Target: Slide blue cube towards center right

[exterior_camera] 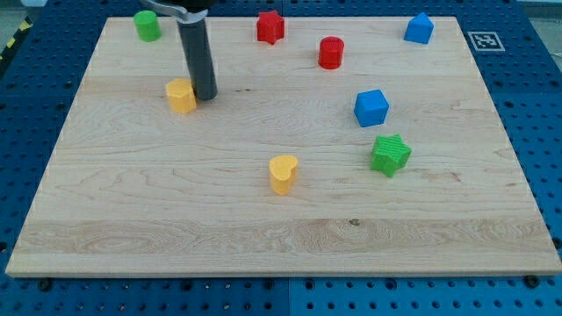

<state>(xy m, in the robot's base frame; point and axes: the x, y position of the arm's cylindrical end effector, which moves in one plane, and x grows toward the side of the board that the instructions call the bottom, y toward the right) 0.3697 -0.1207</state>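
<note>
Eight blocks sat on the wooden board [263,237] when we looked across it. At the view's top left stood a green cylinder [147,25]. Below it and to the right, our rod came down beside a yellow block [181,95], with my tip [205,95] just at that block's right side; the rod carried no claw, so nothing opened or closed. Further right, a red star [270,27] lay at the top edge and a yellow heart [283,174] lower down, near the middle. A red cylinder [331,53] followed. The blue cube [371,107] rested right of centre, well apart from my tip, with a green star [390,154] just below it. A second blue block [419,28] occupied the top right.
</note>
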